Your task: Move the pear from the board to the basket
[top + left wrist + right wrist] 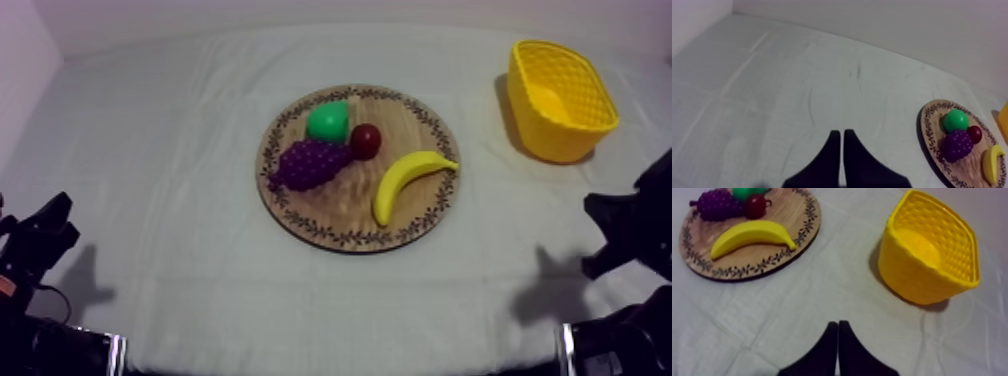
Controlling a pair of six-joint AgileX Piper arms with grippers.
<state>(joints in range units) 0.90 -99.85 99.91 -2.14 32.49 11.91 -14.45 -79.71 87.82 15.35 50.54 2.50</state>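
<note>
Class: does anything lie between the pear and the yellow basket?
Only the small red fruit, close beside the pear on the side facing the yellow basket; beyond it, bare board and cloth.

Top camera high, slanting down on whole table. Wrist cameras low at sides, facing inward; all share board.

Pear cut off at the frame edge beside the grapes, yellow basket whole past the board
</note>
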